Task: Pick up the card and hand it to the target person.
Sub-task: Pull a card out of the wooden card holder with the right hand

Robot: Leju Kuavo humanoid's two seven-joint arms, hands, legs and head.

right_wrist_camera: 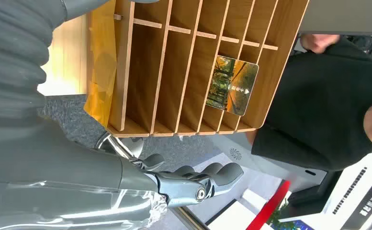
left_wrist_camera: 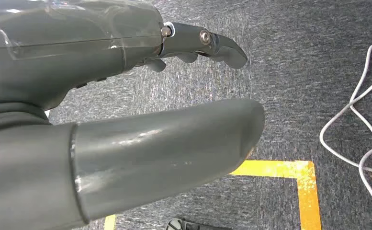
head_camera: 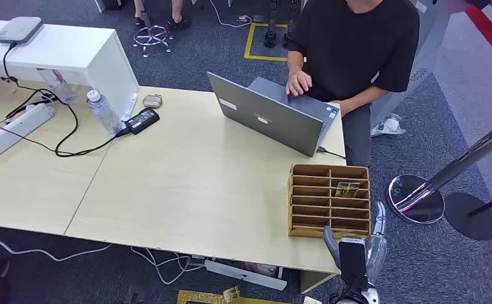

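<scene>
Card (head_camera: 347, 189) — upright in slot of wooden slotted rack (head_camera: 329, 228) at bench (head_camera: 186, 190) corner, beside seated person (head_camera: 357, 44).
Right hand (head_camera: 354, 251) — just below rack, empty, fingers loosely apart.
Left hand (left_wrist_camera: 126, 143) — hanging over floor, empty, uncurled.
Advice: reach over rack front, pinch card's exposed top edge, lift straight up.

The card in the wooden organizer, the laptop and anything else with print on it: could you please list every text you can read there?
None can be read.
Card: small white characters, too small.
Laptop lid: pale stickers, print blurred.
White panel beyond the person: dark marks, illegible.
</scene>
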